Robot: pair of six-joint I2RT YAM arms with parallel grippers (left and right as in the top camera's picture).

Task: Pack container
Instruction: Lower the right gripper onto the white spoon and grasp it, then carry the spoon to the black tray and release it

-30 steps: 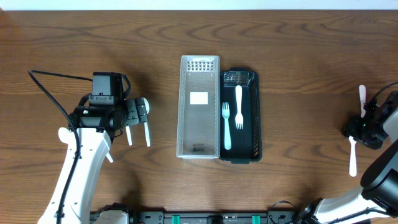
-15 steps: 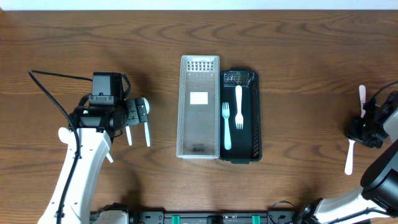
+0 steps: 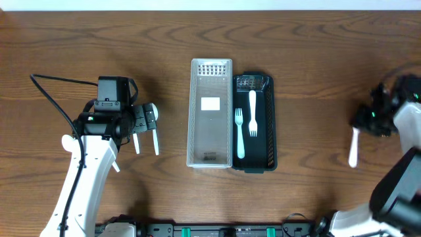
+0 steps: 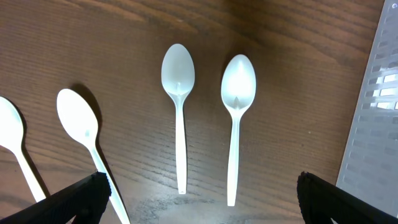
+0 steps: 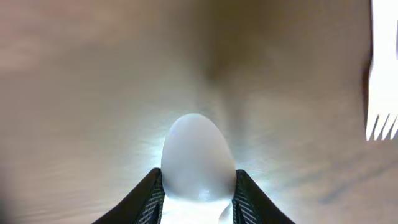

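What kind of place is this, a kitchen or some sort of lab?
Probably a robot test bench, not a kitchen: a left arm and right arm at a wooden table, with plastic spoons and a clear container laid out.

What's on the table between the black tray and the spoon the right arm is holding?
Nothing. The overhead view shows only bare brown table between the black tray and the spoon held in the right gripper.

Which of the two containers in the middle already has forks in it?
The black container, on the right arm's side: two white forks lie in it. The clear container beside it has none.
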